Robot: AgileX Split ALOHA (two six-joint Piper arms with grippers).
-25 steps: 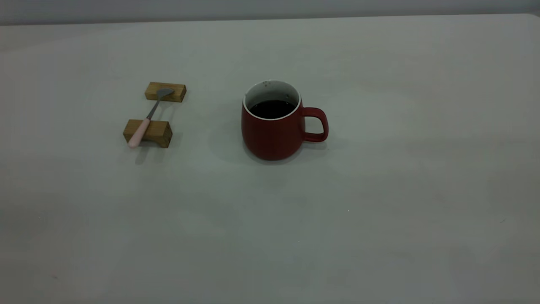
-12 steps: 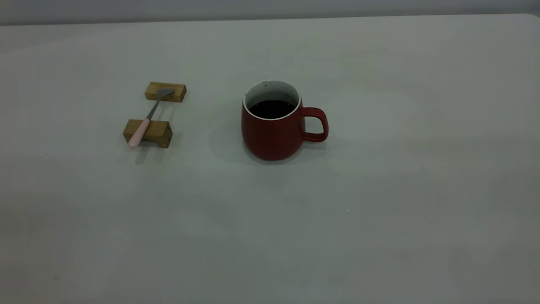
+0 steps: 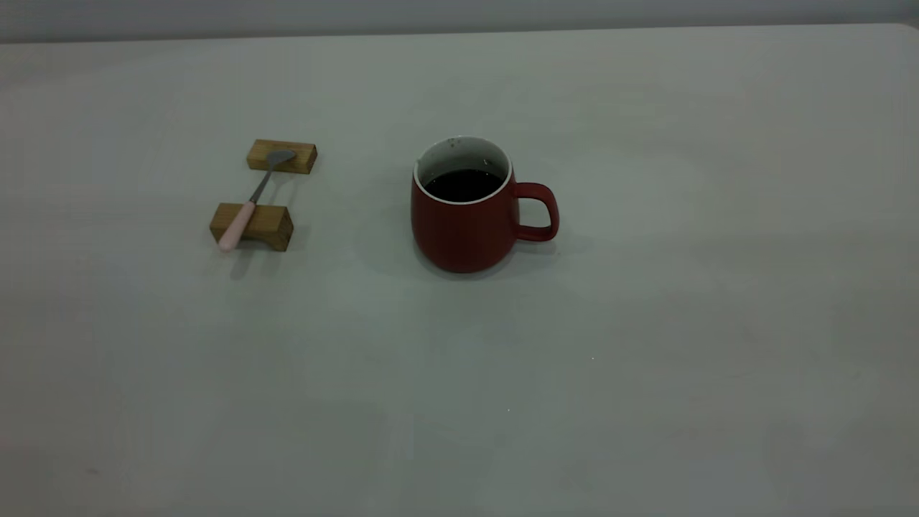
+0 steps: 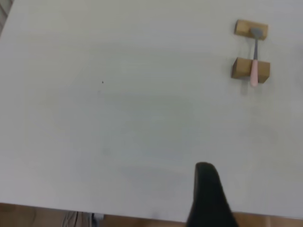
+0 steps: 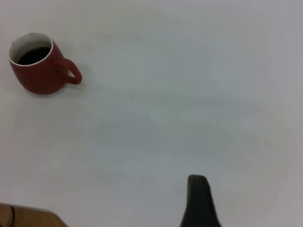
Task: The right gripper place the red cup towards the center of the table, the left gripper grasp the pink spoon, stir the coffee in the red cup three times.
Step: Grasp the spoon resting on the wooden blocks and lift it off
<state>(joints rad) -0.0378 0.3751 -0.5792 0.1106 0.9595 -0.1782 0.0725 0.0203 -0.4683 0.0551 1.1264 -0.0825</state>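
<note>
My left claw (image 4: 208, 198) hangs over the near worktop (image 3: 646, 323) edge, one black finger showing; spread or pressed together, I cannot tell. Same with my right claw (image 5: 199, 201). The pink spoon (image 3: 253, 197) bridges two wooden blocks (image 3: 253, 225); the red cup (image 3: 467, 215), holding coffee (image 3: 463, 185), stands upright mid-worktop, handle rightward.

The red cup (image 3: 465, 208) is set upright near the middle of the table (image 3: 646, 323), with its handle turned to the right in the exterior view, and the coffee (image 3: 463, 184) is held inside it. Well to its left, two wooden blocks are placed one behind the other: the far block (image 3: 281, 156) and the near block (image 3: 252, 226). The pink spoon (image 3: 253, 197) is laid across both, its bowl on the far block, its handle end overhanging the near one.
</note>
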